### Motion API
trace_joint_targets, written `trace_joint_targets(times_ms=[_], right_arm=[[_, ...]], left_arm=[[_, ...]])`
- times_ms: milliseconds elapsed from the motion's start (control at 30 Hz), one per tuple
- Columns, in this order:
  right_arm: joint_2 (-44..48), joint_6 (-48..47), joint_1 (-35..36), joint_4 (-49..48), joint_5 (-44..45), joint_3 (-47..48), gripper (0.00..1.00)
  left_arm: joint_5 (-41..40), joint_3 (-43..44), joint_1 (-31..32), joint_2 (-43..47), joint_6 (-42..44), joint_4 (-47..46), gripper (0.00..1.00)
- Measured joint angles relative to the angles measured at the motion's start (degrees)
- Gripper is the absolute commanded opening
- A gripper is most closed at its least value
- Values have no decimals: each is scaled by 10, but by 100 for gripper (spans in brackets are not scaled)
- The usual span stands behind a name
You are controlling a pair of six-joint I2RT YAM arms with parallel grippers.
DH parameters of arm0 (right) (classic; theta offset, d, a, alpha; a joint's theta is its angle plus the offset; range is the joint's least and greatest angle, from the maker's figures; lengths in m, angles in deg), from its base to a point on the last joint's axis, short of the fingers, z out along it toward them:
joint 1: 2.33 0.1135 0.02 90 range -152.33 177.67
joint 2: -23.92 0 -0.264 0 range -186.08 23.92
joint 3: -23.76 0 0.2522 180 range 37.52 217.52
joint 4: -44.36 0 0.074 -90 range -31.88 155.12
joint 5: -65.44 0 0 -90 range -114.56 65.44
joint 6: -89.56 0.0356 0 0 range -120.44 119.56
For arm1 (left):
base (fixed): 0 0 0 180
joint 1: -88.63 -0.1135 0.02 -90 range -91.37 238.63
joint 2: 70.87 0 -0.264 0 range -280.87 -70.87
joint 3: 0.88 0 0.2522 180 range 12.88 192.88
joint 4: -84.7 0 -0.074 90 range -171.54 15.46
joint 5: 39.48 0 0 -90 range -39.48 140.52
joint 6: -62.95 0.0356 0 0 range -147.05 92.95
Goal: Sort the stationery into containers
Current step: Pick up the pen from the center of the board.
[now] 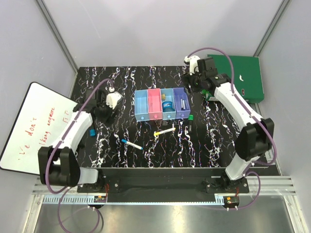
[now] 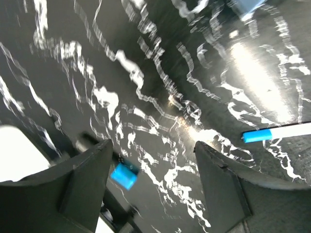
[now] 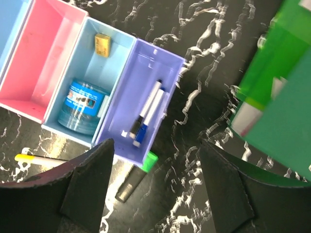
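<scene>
The containers (image 1: 162, 103) are a joined row of bins, light blue, pink, light blue and purple. The purple bin (image 3: 146, 92) holds two markers (image 3: 148, 111). The neighbouring light blue bin has a round blue object (image 3: 82, 107) and a small gold piece (image 3: 102, 45). A green-capped dark marker (image 3: 138, 177), a yellow-and-white pen (image 1: 164, 131) and a blue-capped white marker (image 1: 132, 144) lie on the table. My right gripper (image 3: 155, 189) is open and empty, above the table right of the purple bin. My left gripper (image 2: 153, 184) is open over bare table, with a small blue-ended piece (image 2: 124, 174) by its left finger.
A big green folder (image 1: 243, 75) lies at the back right, close to my right gripper. A whiteboard with red writing (image 1: 34, 126) leans off the table's left edge. The table top (image 1: 121, 82) is black with white veins.
</scene>
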State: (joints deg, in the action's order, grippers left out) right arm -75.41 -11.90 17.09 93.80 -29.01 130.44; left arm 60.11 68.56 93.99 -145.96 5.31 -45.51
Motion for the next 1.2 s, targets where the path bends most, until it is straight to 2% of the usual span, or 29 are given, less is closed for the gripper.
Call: trace_joint_targets(times_ms=[167, 333, 900, 1200], right_arm=[[60, 8, 0, 10, 16, -68, 78], [67, 10, -1, 32, 19, -114, 78], [106, 9, -12, 33, 18, -137, 78], [106, 10, -16, 32, 18, -141, 78]], left_arm=[[-17, 21, -37, -43, -43, 28, 71], [-30, 24, -74, -77, -71, 57, 71], [-50, 40, -156, -181, -150, 79, 69], [-54, 55, -179, -196, -159, 79, 69]])
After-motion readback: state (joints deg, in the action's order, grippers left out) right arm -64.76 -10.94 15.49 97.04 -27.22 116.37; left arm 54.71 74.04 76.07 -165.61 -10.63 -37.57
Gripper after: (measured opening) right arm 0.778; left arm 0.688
